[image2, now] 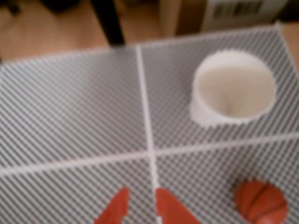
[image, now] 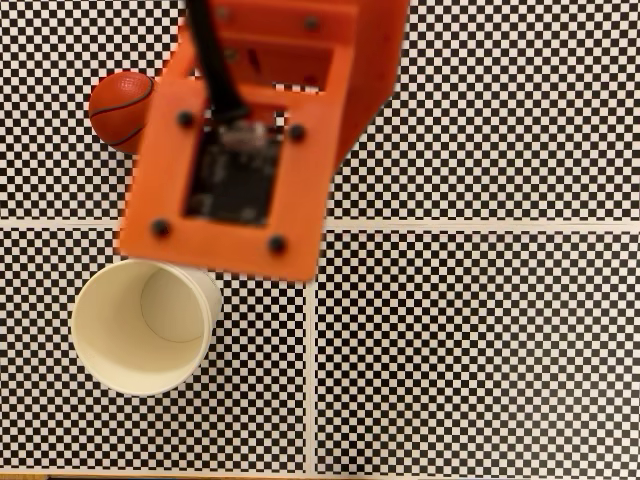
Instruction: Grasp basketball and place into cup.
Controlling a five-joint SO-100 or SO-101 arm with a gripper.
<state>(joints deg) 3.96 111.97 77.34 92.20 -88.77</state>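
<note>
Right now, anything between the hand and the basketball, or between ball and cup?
Nothing visible. In the wrist view the hand is empty, with bare mat between it and the basketball; bare mat also separates the ball and the cup.

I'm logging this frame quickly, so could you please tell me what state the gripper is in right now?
Gripper: open, holding nothing; the basketball lies apart on the mat, to its right in the wrist view.

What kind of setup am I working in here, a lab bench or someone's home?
Likely a hobby or test bench indoors: a checkerboard-patterned mat covers the table, a wooden floor lies beyond it, with a cardboard box and a dark furniture leg. I cannot tell home from lab.
</note>
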